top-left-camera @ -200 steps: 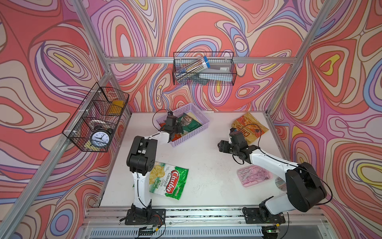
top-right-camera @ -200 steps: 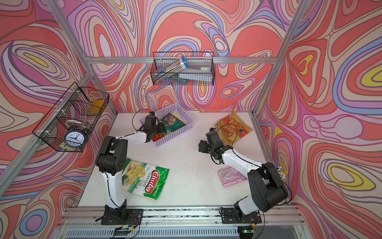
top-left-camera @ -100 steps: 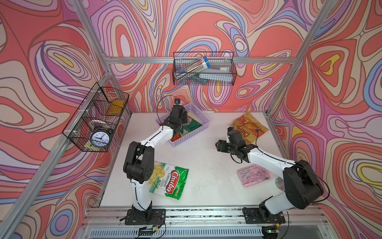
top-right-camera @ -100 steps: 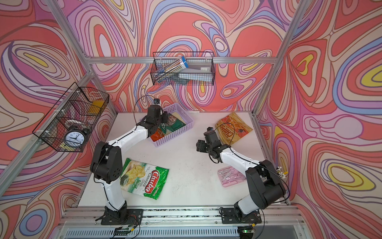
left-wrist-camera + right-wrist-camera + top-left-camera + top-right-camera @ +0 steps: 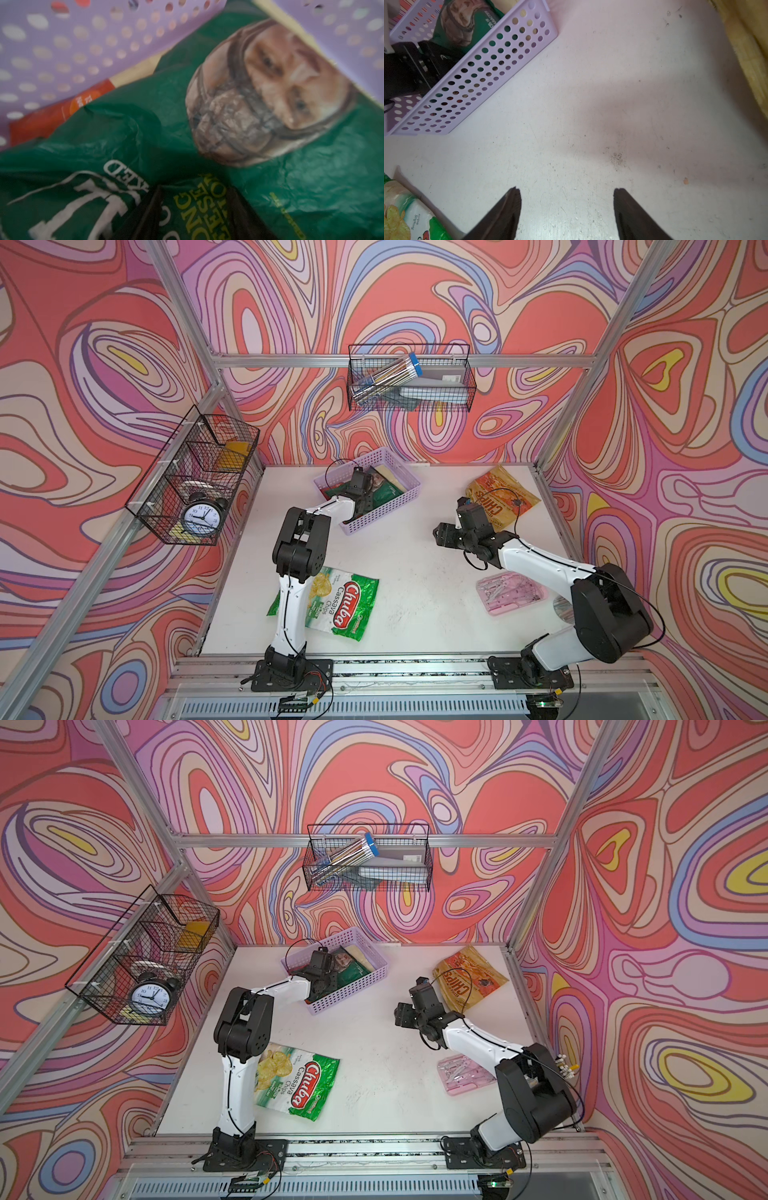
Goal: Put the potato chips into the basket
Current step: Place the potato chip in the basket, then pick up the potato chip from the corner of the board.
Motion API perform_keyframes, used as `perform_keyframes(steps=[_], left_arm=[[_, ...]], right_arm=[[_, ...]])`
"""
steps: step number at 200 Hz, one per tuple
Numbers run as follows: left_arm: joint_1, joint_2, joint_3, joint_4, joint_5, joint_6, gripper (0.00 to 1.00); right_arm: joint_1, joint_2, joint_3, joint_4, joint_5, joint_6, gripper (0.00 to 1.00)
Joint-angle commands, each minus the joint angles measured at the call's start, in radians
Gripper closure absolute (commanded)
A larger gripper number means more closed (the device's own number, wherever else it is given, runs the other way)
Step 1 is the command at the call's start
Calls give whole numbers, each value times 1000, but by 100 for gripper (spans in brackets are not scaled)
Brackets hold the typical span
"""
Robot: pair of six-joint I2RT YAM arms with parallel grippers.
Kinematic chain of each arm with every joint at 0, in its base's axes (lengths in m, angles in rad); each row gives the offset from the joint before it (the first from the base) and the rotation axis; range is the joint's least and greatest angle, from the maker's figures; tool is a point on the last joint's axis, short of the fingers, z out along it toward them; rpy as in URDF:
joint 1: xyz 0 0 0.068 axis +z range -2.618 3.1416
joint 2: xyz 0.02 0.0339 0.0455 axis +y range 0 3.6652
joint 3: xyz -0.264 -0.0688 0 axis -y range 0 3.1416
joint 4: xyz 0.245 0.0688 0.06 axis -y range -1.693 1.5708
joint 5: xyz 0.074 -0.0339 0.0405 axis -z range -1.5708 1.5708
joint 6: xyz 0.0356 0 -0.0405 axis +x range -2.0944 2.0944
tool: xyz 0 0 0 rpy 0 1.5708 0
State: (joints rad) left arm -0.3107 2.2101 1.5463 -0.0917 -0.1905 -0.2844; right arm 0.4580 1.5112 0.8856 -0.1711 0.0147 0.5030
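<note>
Left tool in the basket, right tool spread above bare worktop

The left tool (image 5: 360, 506) reaches into the lavender basket (image 5: 390, 506), its fingers (image 5: 145, 214) over the dark green bag (image 5: 291, 176); whether they pinch it, I cannot tell. An orange bag (image 5: 41, 122) lies beneath the green one. The right tool (image 5: 566, 207) hangs spread, holding nothing, above the worktop (image 5: 415, 572). The yellow-orange bag (image 5: 498, 497) and the Chuba bag (image 5: 340, 605) lie on the worktop, outside the basket.
</note>
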Motion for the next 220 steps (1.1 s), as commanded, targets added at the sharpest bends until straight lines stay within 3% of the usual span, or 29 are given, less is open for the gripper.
perform_keyframes(steps=[1, 57, 104, 126, 160, 220], left_arm=[[4, -57, -23, -42, 5, -33, 41], [7, -44, 34, -63, 103, -71, 40], [6, -192, -6, -7, 144, -79, 39], [0, -287, -73, 29, 144, -105, 39], [-35, -411, -165, 63, 141, -132, 39], [-76, -537, -257, 75, 159, -162, 39]], right_arm=[[6, 16, 7, 6, 3, 4, 28], [9, 0, 26, -9, 32, -1, 26], [3, -3, 130, -196, 319, -95, 24], [-27, 58, 194, -248, 420, -162, 25], [-109, 160, 271, -234, 415, -237, 25], [-180, 465, 452, -179, 510, -333, 26]])
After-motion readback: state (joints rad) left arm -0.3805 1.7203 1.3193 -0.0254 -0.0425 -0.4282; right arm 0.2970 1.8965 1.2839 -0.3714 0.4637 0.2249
